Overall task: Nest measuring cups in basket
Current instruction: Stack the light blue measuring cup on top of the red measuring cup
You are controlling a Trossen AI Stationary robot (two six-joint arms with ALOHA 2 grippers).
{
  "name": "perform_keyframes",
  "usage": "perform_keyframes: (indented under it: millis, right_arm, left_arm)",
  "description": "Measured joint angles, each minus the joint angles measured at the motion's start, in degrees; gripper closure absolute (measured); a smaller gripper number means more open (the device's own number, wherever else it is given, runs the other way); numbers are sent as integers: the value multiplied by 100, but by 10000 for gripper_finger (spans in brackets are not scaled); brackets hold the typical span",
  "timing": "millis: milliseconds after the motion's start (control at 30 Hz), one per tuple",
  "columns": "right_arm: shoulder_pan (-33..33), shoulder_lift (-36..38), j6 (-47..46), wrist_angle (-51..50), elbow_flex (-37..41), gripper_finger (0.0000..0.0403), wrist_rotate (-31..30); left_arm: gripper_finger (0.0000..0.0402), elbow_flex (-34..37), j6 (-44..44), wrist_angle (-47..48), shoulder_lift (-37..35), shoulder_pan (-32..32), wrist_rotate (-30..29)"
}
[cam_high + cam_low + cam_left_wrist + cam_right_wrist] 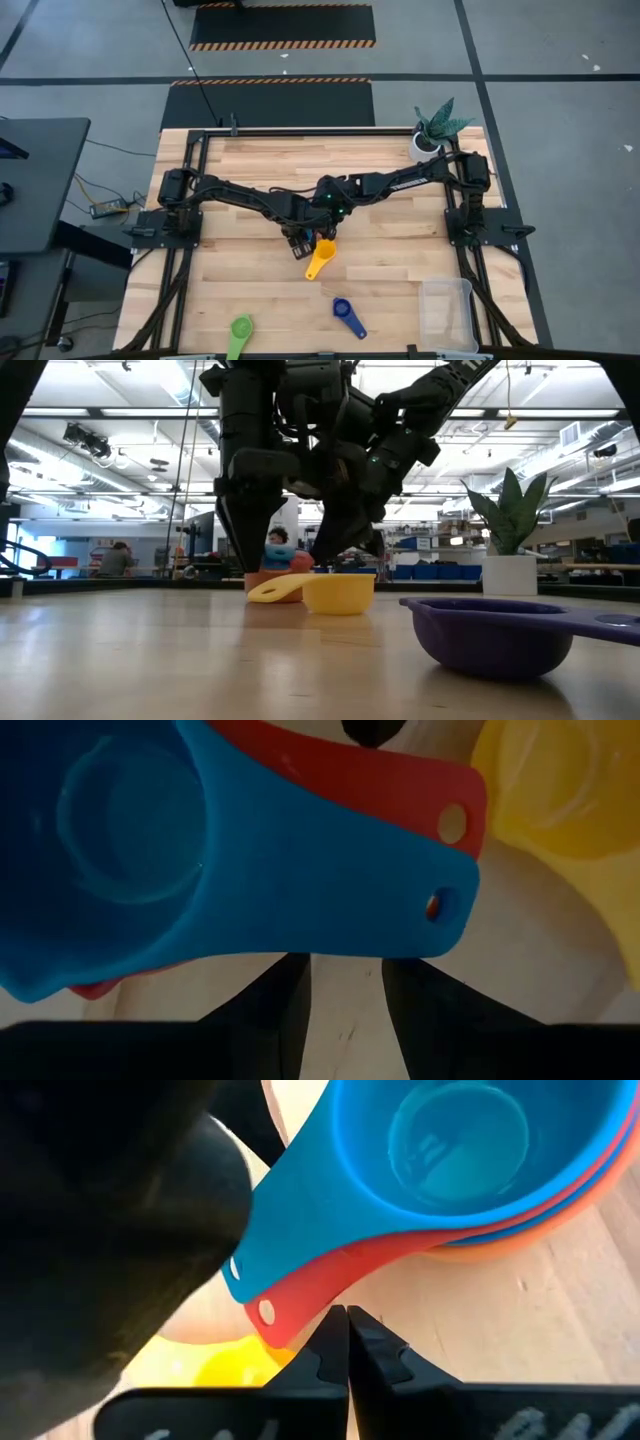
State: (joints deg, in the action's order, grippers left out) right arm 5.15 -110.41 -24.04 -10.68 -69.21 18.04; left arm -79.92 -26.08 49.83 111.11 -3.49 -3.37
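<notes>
Blue cup (150, 850) sits nested atop red (380, 780) and orange (560, 1220) ones mid-tabletop (400, 250); left hand (345, 1010) open over it, right hand (347, 1345) closed, probably steadying the stack.

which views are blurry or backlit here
Low view: the arms are dark silhouettes against bright ceiling lights, and the near purple cup is soft. Left wrist view: the blue cup fills the upper left, out of focus. High view: evenly lit.
</notes>
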Motion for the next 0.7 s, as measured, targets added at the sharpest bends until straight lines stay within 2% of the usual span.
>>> perform_keyframes:
  millis: [333, 500, 600, 700]
  right_arm:
    - [97, -6, 1006, -41, 4, 402, 191]
    - [239, 125, 810, -572, -51, 402, 55]
    - [343, 255, 719, -1088, -37, 402, -48]
    - [395, 371, 833, -1261, -35, 402, -70]
  left_arm:
    - [269, 0, 544, 32, -11, -2, -24]
    - [269, -73, 898, 486, -20, 11, -257]
    - [269, -63, 818, 851, -40, 6, -249]
    - [269, -59, 697, 822, -179, -62, -220]
